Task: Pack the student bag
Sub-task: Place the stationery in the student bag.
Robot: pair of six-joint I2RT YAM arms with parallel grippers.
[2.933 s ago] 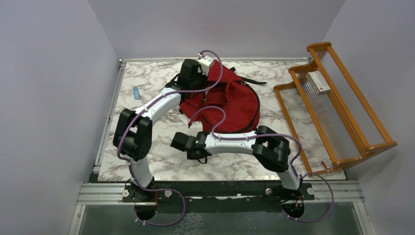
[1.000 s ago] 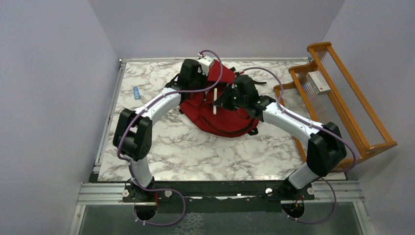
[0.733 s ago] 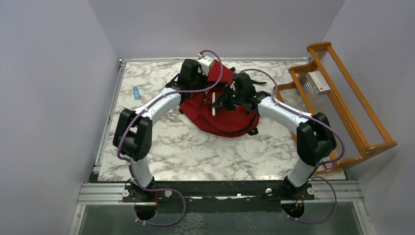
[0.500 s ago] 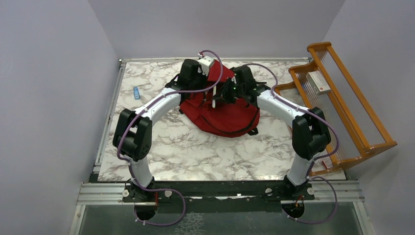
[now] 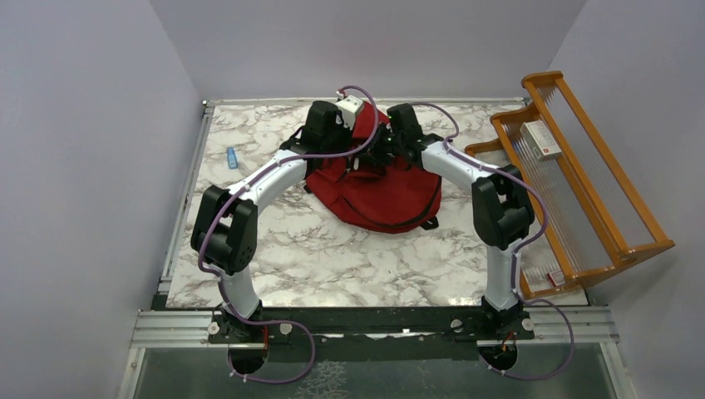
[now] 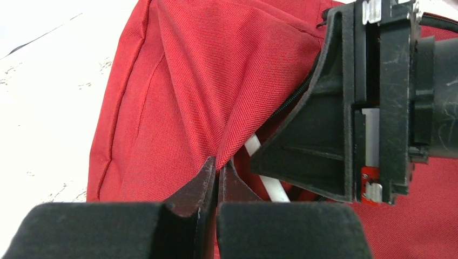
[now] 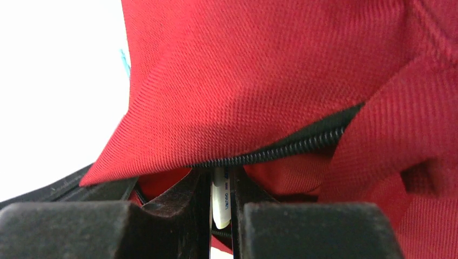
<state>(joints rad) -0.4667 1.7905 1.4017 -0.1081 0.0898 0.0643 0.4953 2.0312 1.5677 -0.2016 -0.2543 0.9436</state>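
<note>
Two grippers meet at the upper centre of the overhead view, above the student bag (image 5: pixel 391 191), which lies slumped on the marble table (image 5: pixel 332 258). The left gripper (image 6: pixel 217 170) is pinched tight on a raised fold of red fabric, holding the mouth up. The right gripper (image 7: pixel 220 186) is clamped on a white pen (image 7: pixel 220 202), whose tip sits just under the black zipper (image 7: pixel 281 149) at the opening. The likeliest trouble is the pen catching on the zipper teeth or the fabric lip and skewing in the fingers. If the left pinch slips, the flap would drop onto the pen and close the gap. Letting go too shallow could let the pen slide back out onto the table. The two wrists also sit very near each other, so a careless push risks contact. By count: one bag, one pen, two arms, one small blue object (image 5: pixel 232 157) at the upper left, and one wooden rack (image 5: pixel 542 78) at the right carrying one white box (image 5: pixel 540 140).
</note>
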